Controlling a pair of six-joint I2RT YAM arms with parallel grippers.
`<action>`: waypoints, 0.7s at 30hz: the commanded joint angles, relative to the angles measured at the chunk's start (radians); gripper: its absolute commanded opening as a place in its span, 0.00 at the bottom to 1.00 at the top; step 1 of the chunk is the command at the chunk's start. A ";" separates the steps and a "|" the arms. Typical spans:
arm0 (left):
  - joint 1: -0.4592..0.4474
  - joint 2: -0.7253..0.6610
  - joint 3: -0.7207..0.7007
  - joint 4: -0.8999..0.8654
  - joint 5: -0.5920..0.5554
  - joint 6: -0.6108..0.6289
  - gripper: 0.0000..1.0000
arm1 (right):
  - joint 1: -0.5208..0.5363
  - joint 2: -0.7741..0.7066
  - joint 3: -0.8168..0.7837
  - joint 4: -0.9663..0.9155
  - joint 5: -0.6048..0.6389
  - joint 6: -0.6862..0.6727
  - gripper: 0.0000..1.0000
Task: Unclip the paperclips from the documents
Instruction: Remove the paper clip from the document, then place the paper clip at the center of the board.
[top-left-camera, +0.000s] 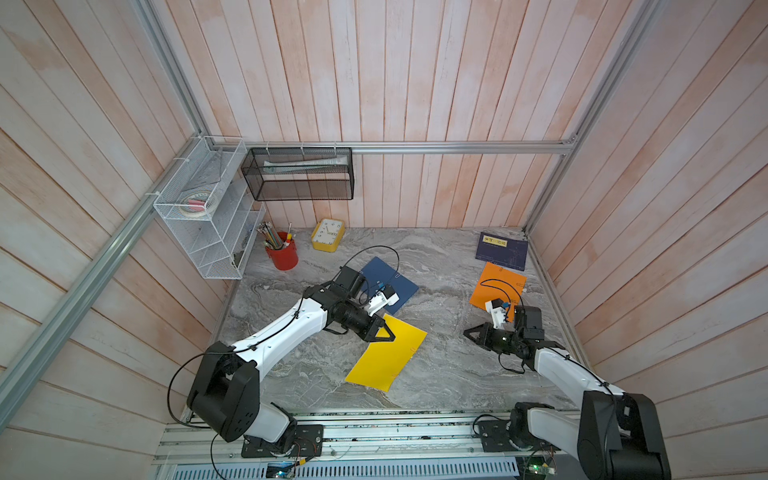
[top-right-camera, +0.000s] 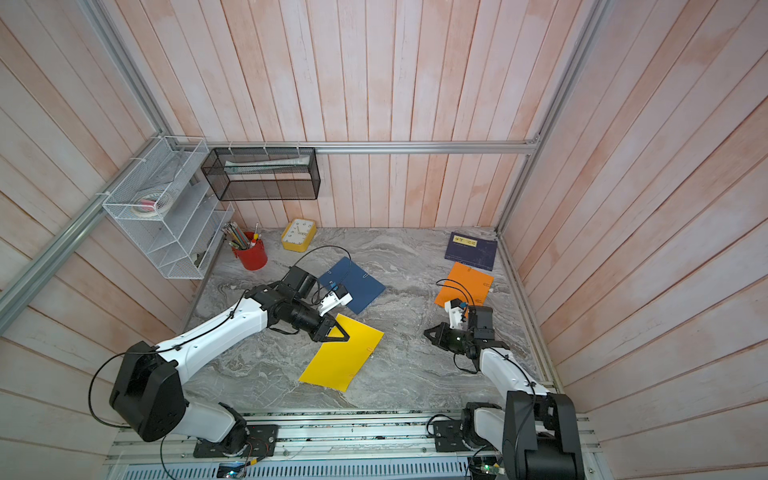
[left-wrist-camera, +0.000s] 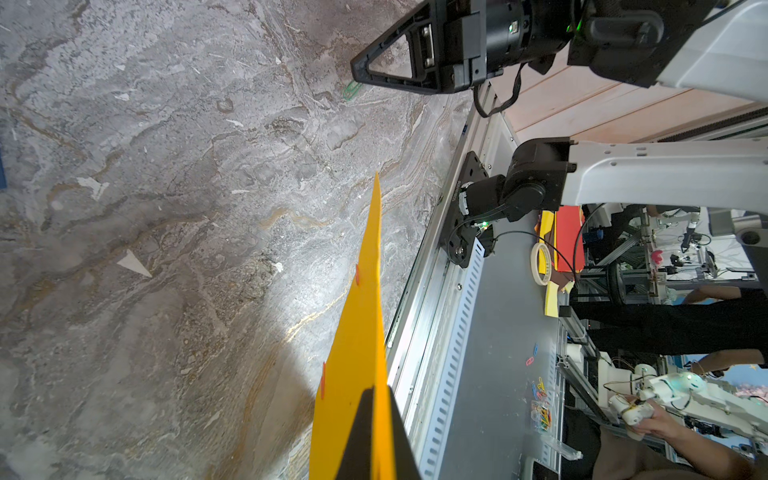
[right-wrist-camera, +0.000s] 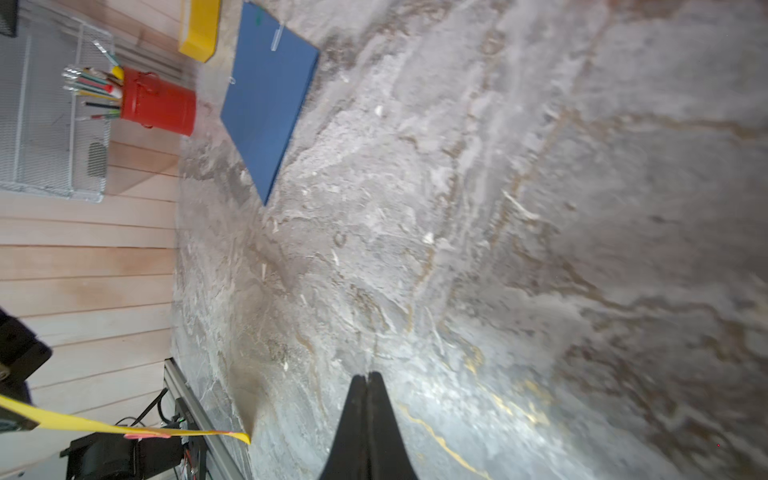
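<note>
Left claw (top-left-camera: 388, 332) is clamped on the yellow sheet's (top-left-camera: 388, 361) corner, holding it raised off the table (top-left-camera: 436, 374) — I'd guess to steady it and expose the reddish paperclips (left-wrist-camera: 357, 274) on its side edge. Right claw (top-left-camera: 467, 332) is shut on a small green clip, well to the right of that edge, likely carrying it away to release. Blue sheet (top-left-camera: 390, 282) sits just beyond the yellow one, orange sheet (top-left-camera: 496, 282) well apart — both clipped.

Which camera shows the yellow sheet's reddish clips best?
Left wrist: two reddish clips show large along the yellow sheet's edge. In both top views they are tiny specks; the right wrist shows the sheet edge-on, clips blurred.
</note>
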 joint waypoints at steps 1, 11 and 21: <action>0.005 0.007 0.031 0.008 -0.008 0.012 0.00 | -0.014 -0.016 -0.018 -0.037 0.062 0.057 0.04; 0.004 0.002 0.017 0.020 -0.009 0.007 0.00 | -0.020 -0.046 -0.044 -0.140 0.185 0.134 0.04; 0.004 -0.010 0.013 0.017 -0.019 0.006 0.00 | -0.020 -0.040 -0.019 -0.204 0.307 0.167 0.23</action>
